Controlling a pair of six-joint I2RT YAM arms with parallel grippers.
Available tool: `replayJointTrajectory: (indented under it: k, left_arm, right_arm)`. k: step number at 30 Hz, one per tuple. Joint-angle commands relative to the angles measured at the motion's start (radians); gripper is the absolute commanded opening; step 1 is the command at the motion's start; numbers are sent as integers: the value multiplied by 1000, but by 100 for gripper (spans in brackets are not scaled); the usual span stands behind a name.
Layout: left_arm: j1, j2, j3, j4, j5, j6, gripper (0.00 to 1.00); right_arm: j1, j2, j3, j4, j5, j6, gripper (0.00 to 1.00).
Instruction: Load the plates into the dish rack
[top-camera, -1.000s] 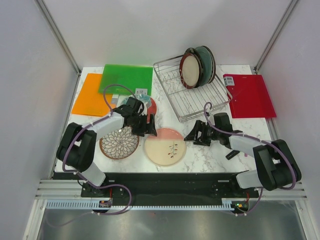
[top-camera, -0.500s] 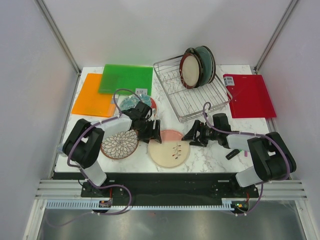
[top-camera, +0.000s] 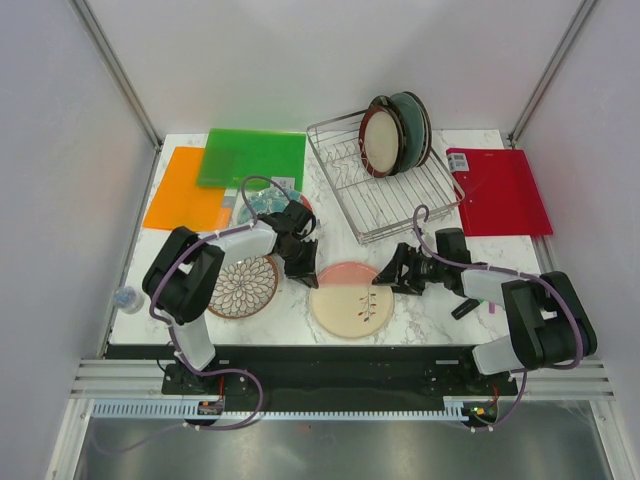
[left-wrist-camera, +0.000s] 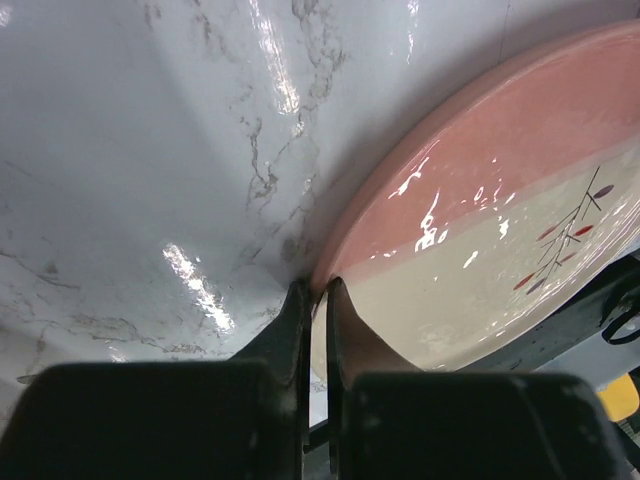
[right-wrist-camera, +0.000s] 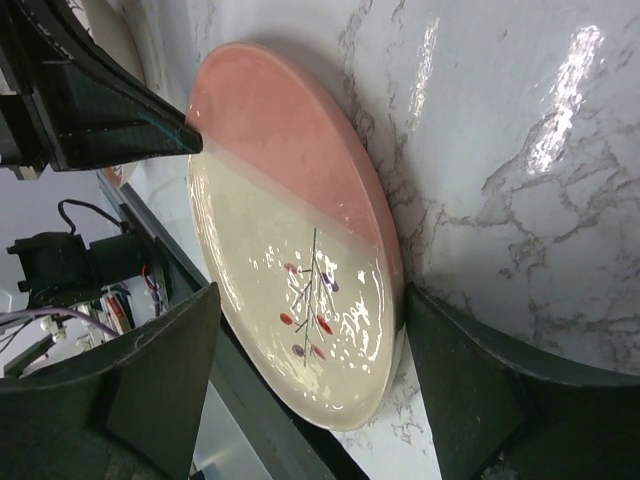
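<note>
Sprig plate (top-camera: 346, 299) lying on counter (top-camera: 430, 312) between both tools, near side of rack (top-camera: 400, 205) and apart from it. Left tool (top-camera: 311, 279) pinched nearly together, tips against plate's left rim. Right tool (top-camera: 388, 275) spread apart around right rim, nearer the rack, so probably the side to clamp and lift from.

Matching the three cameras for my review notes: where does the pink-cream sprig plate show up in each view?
Top external: the pink-cream plate lies flat, low centre.
Left wrist: it fills the right side, its rim meeting the fingertips.
Right wrist: it sits centre-left, seen at a slant.
Shared landmark: the left hand at the plate's pink edge, bottom centre in its own view and top left in the right wrist view.
</note>
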Motion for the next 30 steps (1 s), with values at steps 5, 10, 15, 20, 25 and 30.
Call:
replayJointTrajectory:
  k: [5,10,15,20,25,30]
  left_arm:
    - [-39,9,20,246,225,-60,2]
    - [-36,-23,-23,325,294,-94,2]
    - [-33,-40,-17,351,311,-97,2]
    - [-33,-36,-15,359,306,-108,2]
    - [-28,-43,18,305,269,-82,13]
    - [9,-142,29,175,118,45,67]
  right_arm:
    - [-2,161,18,-50,-256,-182,73]
    - [-12,169,-31,133,-373,-51,65]
    - [-12,183,-60,266,-398,34,63]
    - [-13,164,-60,264,-392,28,48]
    - [-16,89,0,96,-390,-118,12]
    - [-16,-63,87,-238,-361,-319,1]
